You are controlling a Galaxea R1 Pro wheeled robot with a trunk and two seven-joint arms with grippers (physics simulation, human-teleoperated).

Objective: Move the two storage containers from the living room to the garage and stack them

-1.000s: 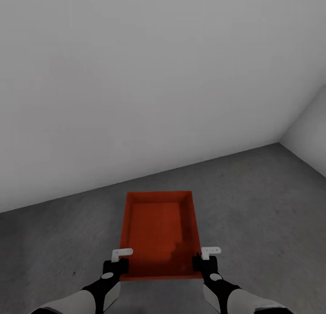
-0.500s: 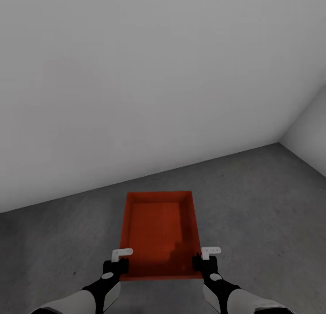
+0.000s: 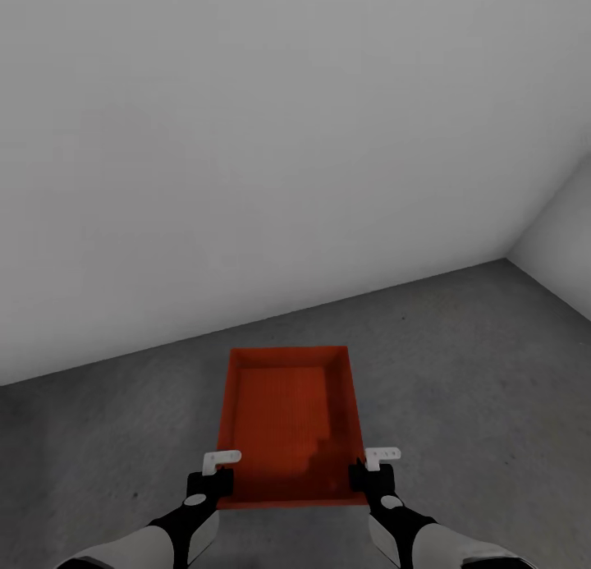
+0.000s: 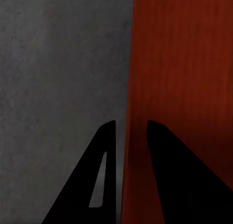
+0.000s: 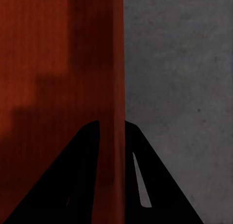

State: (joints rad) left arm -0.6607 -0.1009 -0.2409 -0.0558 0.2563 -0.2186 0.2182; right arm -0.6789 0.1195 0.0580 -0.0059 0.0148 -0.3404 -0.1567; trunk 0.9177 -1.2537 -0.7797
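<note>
One orange-red storage container lies open side up, straight ahead of me, over the dark grey concrete floor of the garage. My left gripper is shut on the container's left wall near its near corner. My right gripper is shut on the right wall at the opposite near corner. In the left wrist view the black fingers straddle the thin wall of the container. In the right wrist view the fingers pinch the wall of the container. I cannot tell whether the container touches the floor.
A plain grey wall stands just beyond the container. A second wall meets it at a corner on the right. Bare concrete floor spreads to both sides of the container.
</note>
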